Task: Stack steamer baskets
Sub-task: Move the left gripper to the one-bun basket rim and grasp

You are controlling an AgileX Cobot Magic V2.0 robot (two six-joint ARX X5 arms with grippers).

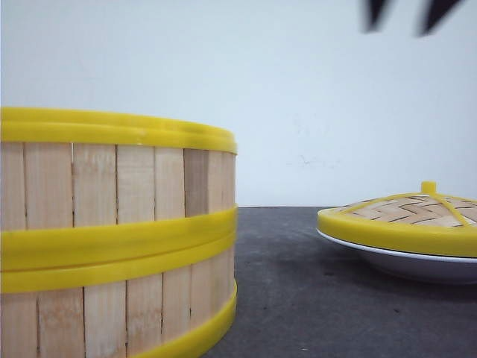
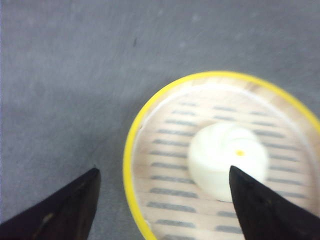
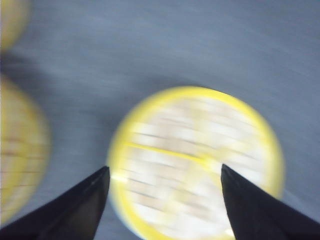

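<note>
Up close I see two stacked steamer baskets (image 1: 112, 239) on the left of the dark surface (image 1: 298, 298), lid (image 1: 406, 212) on plate (image 1: 395, 261) at right, left pincer (image 2: 162, 200) spread above a bun (image 2: 225, 160) in a basket, right pincer (image 3: 162, 200) spread over the lid.

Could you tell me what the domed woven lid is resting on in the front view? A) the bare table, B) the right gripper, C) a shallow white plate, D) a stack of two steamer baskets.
C: the lid sits on the white plate, whose rim shows just beneath the lid's yellow edge, apart from the stacked steamer baskets.
</note>
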